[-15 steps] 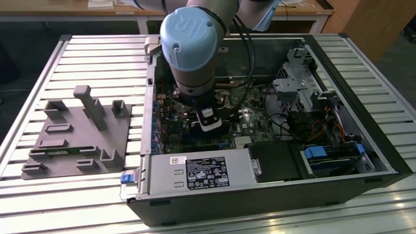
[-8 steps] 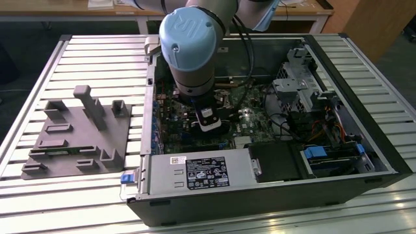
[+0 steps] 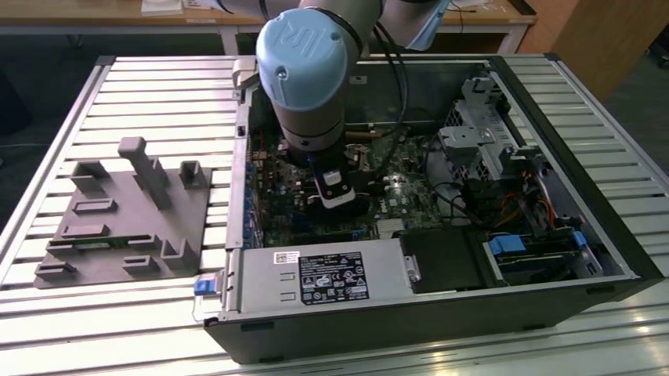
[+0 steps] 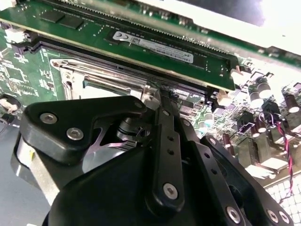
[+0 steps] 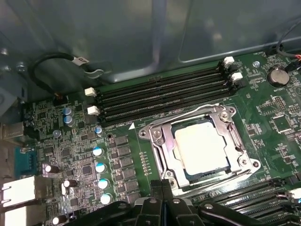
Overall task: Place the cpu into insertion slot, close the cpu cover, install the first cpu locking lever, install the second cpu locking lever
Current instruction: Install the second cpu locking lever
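Down at the jaws first: in the first wrist view the gripper (image 5: 162, 188) shows at the bottom centre of the frame with its two black fingers pressed together, no gap between them and nothing held. The tips sit right at the near edge of the insertion slot (image 5: 200, 146), touching or just short of its metal rim; I cannot tell which. In the second wrist view the same closed fingers (image 4: 165, 122) run up the middle of the frame and end at the socket's silvery edge.

Socket: the cpu (image 5: 201, 147) lies flat inside it, pale metal top up, seated square with the frame. So step one reads as done.

The cpu cover (image 5: 225, 126) appears to lie down over the chip, its window framing the metal top, so I judge the cover closed. Levers: thin metal rods run along the socket's sides, but whether either is latched I cannot tell. Working judgement: fingertips are at a lever end, locking stage in hand, at least one lever left.

Orientation: the chip is square, so no real long axis; its edges run parallel to the socket rim, which sits skewed in the frame, corners toward upper right and lower left. The memory slots (image 5: 160, 96) run parallel to its upper edge, above left of the socket.

Exterior view: the arm (image 3: 309, 70) reaches straight down into the open computer case (image 3: 585, 102), frame centre. A grey fixture block (image 3: 125, 215) sits at frame left, well apart.
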`<state>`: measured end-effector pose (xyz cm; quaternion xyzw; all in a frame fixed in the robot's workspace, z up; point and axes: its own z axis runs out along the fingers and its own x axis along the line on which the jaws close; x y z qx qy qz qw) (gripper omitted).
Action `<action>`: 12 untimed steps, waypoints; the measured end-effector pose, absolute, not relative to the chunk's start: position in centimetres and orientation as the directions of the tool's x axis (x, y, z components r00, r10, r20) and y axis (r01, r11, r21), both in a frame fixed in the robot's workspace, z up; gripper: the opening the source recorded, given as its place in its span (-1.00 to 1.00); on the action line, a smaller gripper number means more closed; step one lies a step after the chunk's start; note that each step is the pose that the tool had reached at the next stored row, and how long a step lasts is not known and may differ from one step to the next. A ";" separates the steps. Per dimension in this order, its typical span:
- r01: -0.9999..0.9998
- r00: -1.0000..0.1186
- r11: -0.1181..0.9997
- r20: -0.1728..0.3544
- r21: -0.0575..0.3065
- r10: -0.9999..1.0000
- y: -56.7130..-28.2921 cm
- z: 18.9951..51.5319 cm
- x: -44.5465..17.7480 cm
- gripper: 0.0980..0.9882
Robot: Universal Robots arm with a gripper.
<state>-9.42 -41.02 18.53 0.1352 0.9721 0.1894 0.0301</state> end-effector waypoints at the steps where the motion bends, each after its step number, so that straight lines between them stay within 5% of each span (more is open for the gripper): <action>1: 0.251 -0.962 0.891 -0.007 0.377 0.274 -41.0 18.7 -9.4 -0.98; 12: 0.252 -0.962 0.906 -0.018 0.340 0.274 -41.0 20.8 -9.4 -0.98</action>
